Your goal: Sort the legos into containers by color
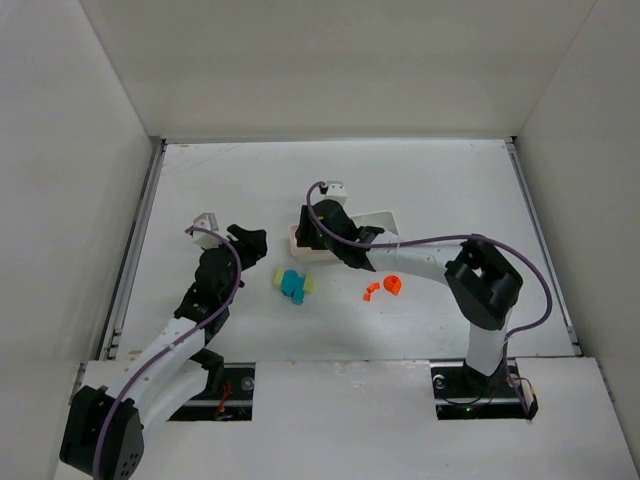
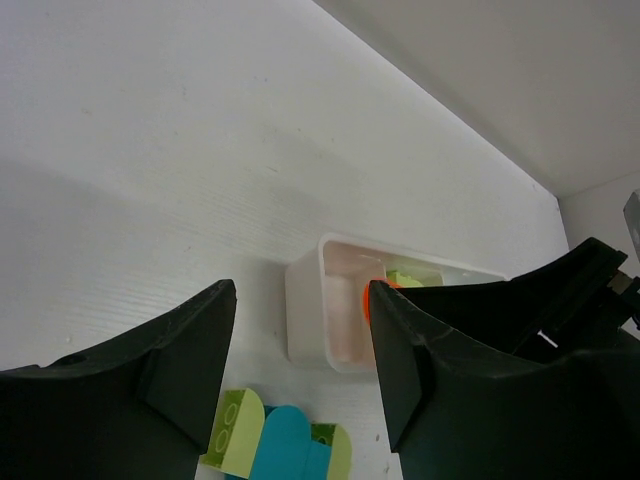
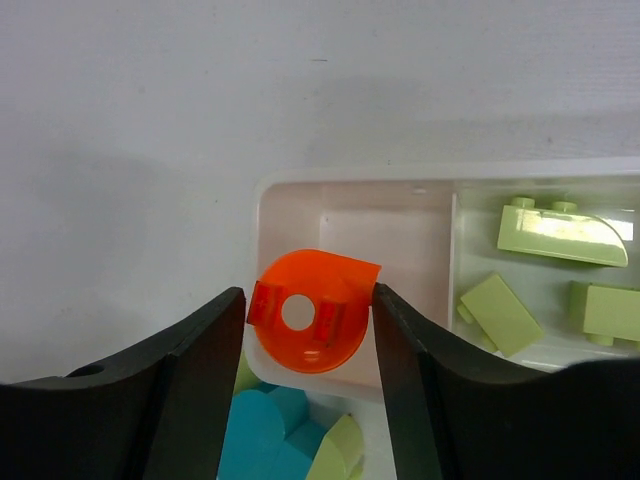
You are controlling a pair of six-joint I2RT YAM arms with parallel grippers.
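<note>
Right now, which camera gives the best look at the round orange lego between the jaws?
The right wrist view: the orange lego fills the middle, spanning jaw to jaw at the tray's end compartment. The left wrist view shows only an orange sliver past its own jaw. From above, the right arm hides it.

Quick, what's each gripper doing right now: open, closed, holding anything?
Left gripper: open, holding nothing.
Right gripper: opening around a round orange lego piece.
</note>
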